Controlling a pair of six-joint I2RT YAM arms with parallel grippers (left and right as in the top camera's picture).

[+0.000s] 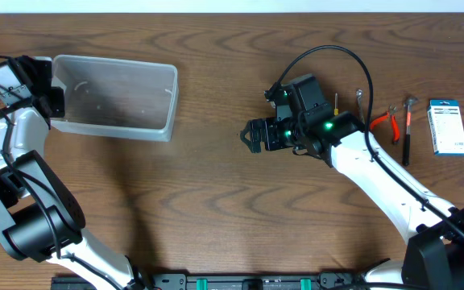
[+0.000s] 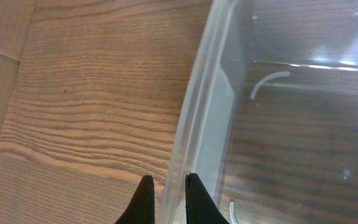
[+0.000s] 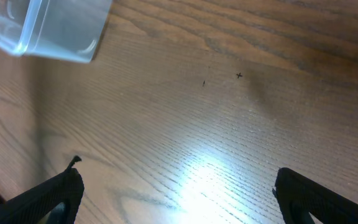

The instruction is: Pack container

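The clear plastic container (image 1: 115, 97) lies at the far left of the table and is empty. My left gripper (image 1: 52, 101) is shut on its left rim; in the left wrist view the two fingers (image 2: 165, 186) pinch the clear wall (image 2: 197, 112). My right gripper (image 1: 252, 134) is open and empty over the bare table middle, with its fingers wide apart in the right wrist view (image 3: 176, 186). The container's corner shows at the top left of that view (image 3: 48, 28).
Hand tools lie at the far right: a small screwdriver (image 1: 336, 103), a wrench (image 1: 359, 101), red-handled pliers (image 1: 385, 121) and a hammer (image 1: 407, 129). A small flat white-and-blue box (image 1: 447, 126) lies beyond them.
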